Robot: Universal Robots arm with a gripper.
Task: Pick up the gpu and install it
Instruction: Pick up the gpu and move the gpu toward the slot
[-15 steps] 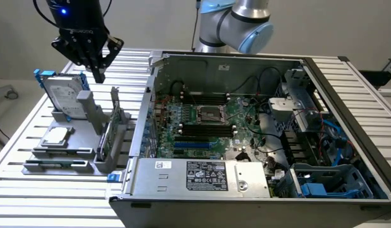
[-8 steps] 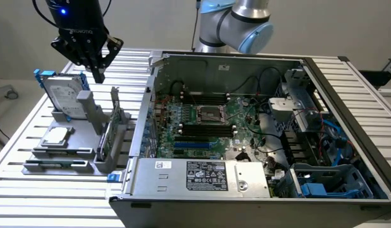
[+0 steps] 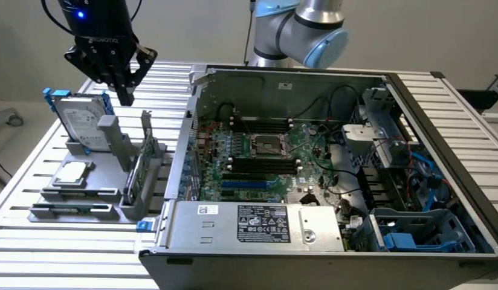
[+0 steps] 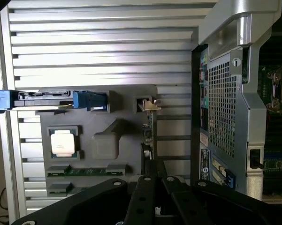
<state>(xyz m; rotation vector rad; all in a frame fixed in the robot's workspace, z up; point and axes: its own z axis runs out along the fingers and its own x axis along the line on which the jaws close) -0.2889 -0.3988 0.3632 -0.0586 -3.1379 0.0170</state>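
Observation:
The gpu (image 3: 142, 164) stands on its long edge in a slot of the grey fixture (image 3: 104, 181), a thin card with its green board showing, just outside the open computer case (image 3: 313, 78). In the wrist view the gpu (image 4: 149, 133) appears edge-on with its metal bracket at one end. My gripper (image 3: 124, 96) hangs above the card and apart from it. Its black fingers (image 4: 145, 192) point down, shut with nothing between them.
On the fixture also stand a silver hard drive (image 3: 80, 121) with blue rails, a square CPU chip (image 3: 72, 173) and a memory stick (image 3: 72, 209). The motherboard (image 3: 257, 157) lies exposed inside the case, with a blue slot (image 3: 242, 182) near the case's fixture-side wall (image 4: 225, 108).

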